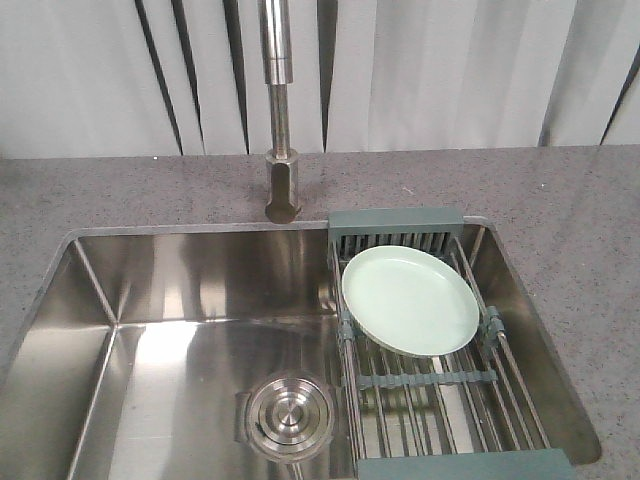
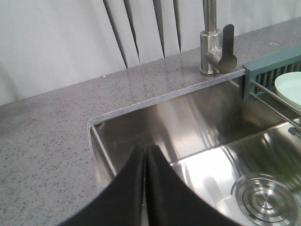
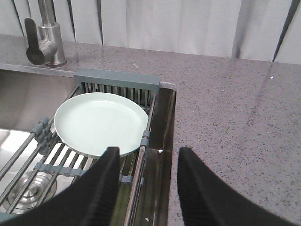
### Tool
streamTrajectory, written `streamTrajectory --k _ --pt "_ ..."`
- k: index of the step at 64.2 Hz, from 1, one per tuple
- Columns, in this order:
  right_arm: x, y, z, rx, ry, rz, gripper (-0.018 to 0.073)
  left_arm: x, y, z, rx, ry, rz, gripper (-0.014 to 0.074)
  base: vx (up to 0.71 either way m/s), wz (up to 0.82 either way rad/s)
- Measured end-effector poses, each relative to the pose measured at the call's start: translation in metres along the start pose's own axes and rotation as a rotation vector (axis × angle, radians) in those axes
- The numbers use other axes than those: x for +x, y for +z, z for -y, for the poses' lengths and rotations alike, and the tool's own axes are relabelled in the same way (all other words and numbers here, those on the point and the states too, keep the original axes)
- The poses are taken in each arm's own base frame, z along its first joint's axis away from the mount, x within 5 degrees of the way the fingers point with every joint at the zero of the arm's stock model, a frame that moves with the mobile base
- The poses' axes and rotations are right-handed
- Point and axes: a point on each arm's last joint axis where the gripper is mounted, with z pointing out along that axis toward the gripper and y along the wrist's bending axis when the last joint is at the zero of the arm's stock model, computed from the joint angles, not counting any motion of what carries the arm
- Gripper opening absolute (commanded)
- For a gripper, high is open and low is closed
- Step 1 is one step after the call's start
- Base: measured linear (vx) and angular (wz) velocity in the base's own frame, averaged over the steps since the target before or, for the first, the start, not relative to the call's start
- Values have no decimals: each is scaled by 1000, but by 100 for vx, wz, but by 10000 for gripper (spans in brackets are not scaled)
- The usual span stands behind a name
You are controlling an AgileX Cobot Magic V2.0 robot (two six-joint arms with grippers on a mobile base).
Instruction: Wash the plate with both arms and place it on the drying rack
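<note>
The pale mint-green plate (image 1: 410, 299) lies flat on the drying rack (image 1: 440, 378) of steel rods across the right side of the sink. It also shows in the right wrist view (image 3: 99, 122) and at the right edge of the left wrist view (image 2: 289, 89). My right gripper (image 3: 148, 157) is open and empty, above the rack's right edge and the sink rim, just in front of the plate. My left gripper (image 2: 146, 153) is shut and empty, near the sink's left front corner. Neither arm shows in the front view.
The steel sink (image 1: 180, 330) has a round drain (image 1: 288, 415) in its floor. The tap (image 1: 281, 110) stands behind it at the middle. Grey speckled counter (image 3: 235, 108) surrounds the sink. The rack's grey-green end bar (image 1: 395, 220) sits at the back.
</note>
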Motion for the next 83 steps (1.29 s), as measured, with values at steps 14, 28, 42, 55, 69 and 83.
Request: streamTrajectory --k 14,28,42,55,69,83 --pt "0 0 0 0 0 0 290 25 -4 3 -11 -1 82 -6 0 0" --pt "0 0 0 0 0 0 290 35 -1 4 -10 -1 67 -6 0 0" --pt "0 0 0 0 0 0 290 35 -1 4 -10 -1 71 -6 0 0" --pt "0 0 0 0 0 1 290 35 -1 4 -10 -1 71 -6 0 0" --pt "0 0 0 0 0 0 269 35 -1 4 -10 -1 71 -6 0 0" --pt "0 0 0 0 -2 0 12 35 -1 4 -10 -1 71 -6 0 0"
